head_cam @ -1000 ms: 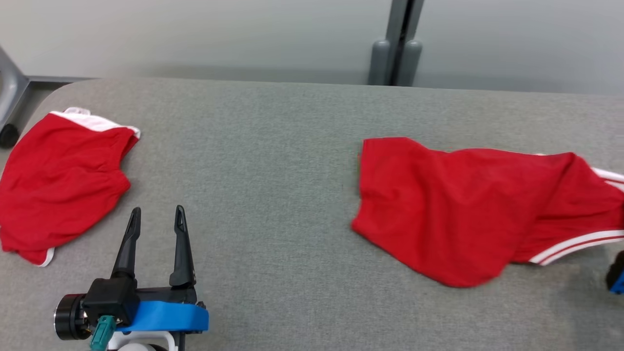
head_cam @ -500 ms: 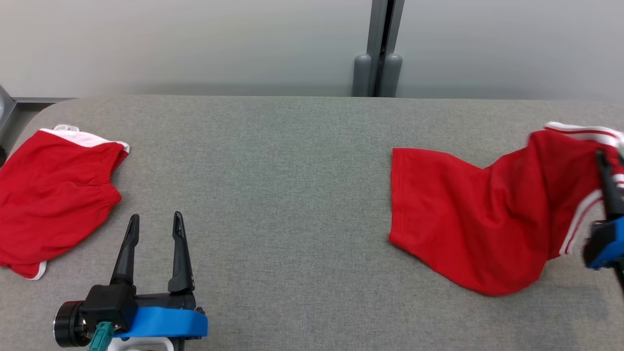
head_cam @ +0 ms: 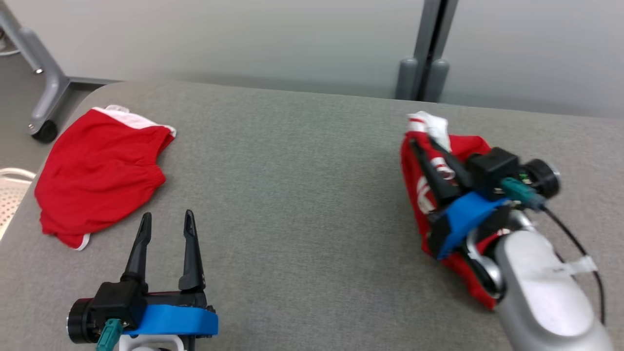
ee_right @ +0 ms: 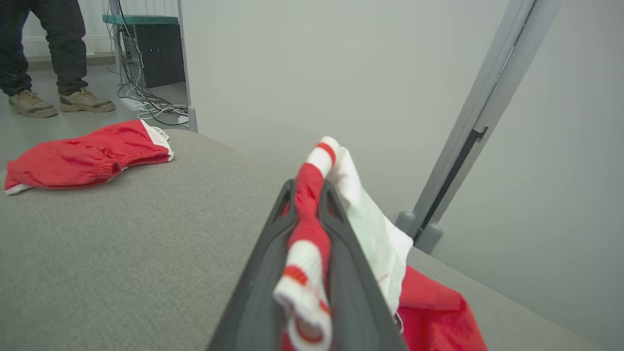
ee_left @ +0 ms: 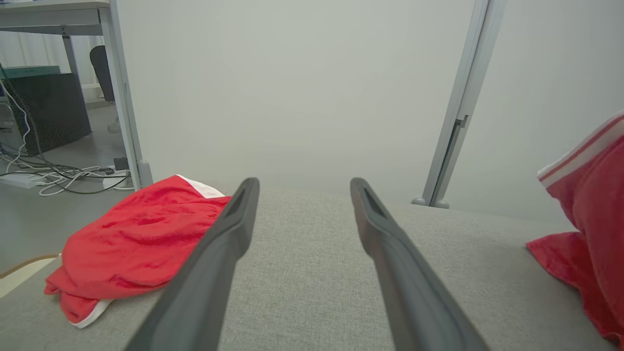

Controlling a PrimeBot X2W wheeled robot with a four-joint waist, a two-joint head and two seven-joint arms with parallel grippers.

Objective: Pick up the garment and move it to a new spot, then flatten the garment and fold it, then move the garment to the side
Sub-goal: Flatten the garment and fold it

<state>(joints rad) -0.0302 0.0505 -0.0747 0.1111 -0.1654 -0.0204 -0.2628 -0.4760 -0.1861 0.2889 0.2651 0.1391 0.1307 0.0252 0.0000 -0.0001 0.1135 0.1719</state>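
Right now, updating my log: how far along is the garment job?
Done: pickup, the right end effector is shut on the red, white-striped fabric garment, partly lifted off the grey upholstered table. In hand: moving it to a new spot. Left: flattening, folding, setting aside; left end effector open, empty.

- The garment clamped in my right gripper is red, with white bands carrying red stripes and a white inner face.
- The second garment is the same red, edged in white.
- The table is plain grey woven cloth.
- My left gripper has black fingers, a blue collar and a teal plug.
- My right forearm is pale silver-white.
- The wall is pale grey-green, its post darker grey.
- A person's trousers are dark, the shoes tan.
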